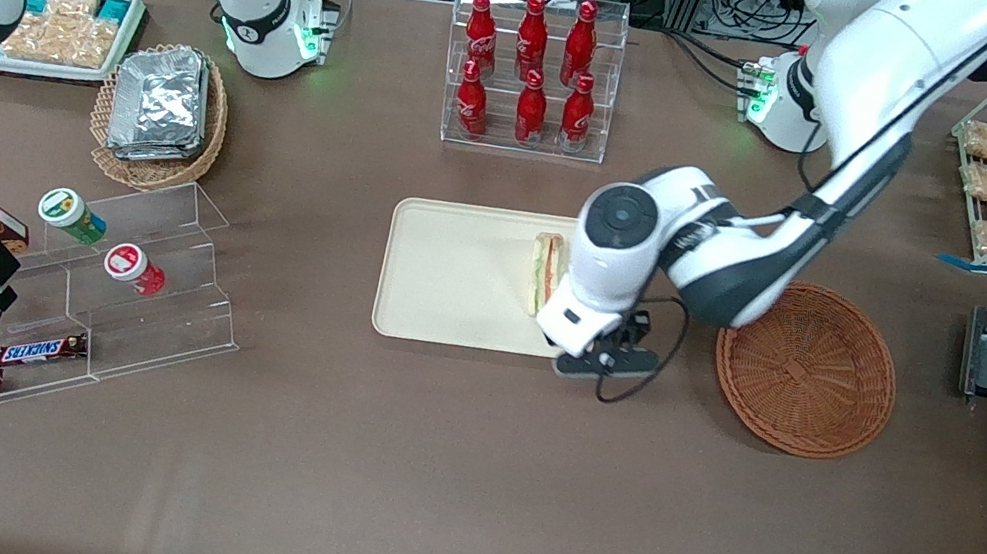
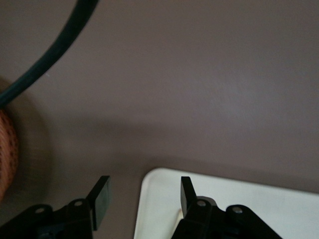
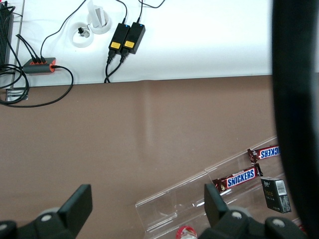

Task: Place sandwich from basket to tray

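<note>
Basically done, by the look of it. Landmark is the tray (image 1: 453, 275): the sandwich (image 1: 543, 271) sits on it, at the edge toward the basket (image 1: 807, 368), standing on its side with the filling layers showing. Part of it is hidden by the arm's wrist.

The basket is just beside the tray, toward the working arm's end of the table, and looks empty.

The gripper (image 2: 144, 196) hangs over the tray's corner on the basket side, nearer the front camera than the sandwich. Wrist view shows its fingers (image 2: 102, 191) spread apart with nothing between them, only tray rim and table below. So the claw is released.

Left to do, as I judge it: pull the arm clear of the tray. Can't confirm the sandwich rests stably, since the wrist covers its edge.
</note>
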Available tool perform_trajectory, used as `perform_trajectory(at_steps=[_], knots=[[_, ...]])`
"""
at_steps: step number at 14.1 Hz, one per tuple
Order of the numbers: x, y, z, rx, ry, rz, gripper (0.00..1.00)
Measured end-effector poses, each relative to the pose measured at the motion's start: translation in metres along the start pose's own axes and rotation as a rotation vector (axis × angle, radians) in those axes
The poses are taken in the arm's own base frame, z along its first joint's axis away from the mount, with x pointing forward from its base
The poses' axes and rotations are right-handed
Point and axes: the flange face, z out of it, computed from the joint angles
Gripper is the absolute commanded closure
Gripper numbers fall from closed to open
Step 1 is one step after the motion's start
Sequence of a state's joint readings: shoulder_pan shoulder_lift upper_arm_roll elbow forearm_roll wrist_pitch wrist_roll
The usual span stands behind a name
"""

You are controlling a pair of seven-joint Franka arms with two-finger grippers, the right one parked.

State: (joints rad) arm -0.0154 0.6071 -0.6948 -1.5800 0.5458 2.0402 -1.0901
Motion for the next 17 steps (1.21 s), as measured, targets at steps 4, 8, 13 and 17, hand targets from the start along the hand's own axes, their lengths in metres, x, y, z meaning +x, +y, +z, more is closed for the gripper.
perform_trajectory(at_steps=[4,8,13,17], knots=[[0.058,-0.052,-0.033,0.011,0.022,-0.124,0.37],[0.085,-0.082,-0.068,0.026,0.050,-0.192,0.39],[0.108,-0.124,-0.080,-0.007,-0.002,-0.141,0.34],[0.129,-0.196,-0.117,-0.063,-0.087,-0.016,0.12]])
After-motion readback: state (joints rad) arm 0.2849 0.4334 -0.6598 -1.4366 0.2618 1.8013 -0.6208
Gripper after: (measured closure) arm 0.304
